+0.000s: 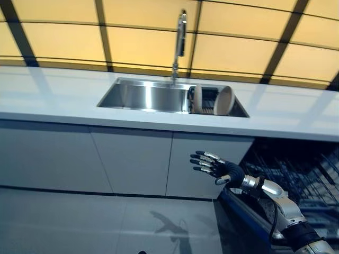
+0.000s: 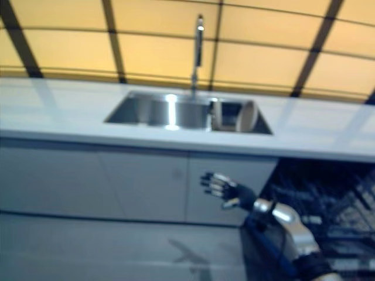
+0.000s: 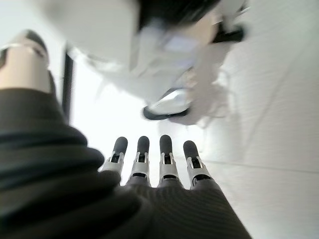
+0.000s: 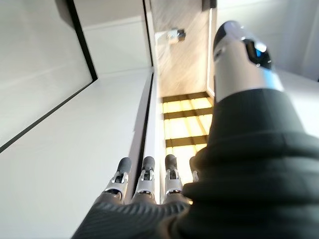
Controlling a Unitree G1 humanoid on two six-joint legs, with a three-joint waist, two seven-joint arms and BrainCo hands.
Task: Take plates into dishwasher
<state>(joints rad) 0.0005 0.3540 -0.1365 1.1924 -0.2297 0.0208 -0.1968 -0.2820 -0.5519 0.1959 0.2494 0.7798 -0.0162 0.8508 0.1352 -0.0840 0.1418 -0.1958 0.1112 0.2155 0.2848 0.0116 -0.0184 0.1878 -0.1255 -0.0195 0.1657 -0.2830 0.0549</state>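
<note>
Plates (image 1: 224,100) stand on edge in a rack inside the sink (image 1: 143,96), well above the right hand (image 1: 214,166) and far from it. That hand is empty, fingers straight and spread, raised in front of the cupboard doors (image 1: 132,159). The open dishwasher (image 1: 296,169) is just beside it, ready for loading. The left hand (image 3: 149,169) hangs empty, fingers straight. No writing can be read.
</note>
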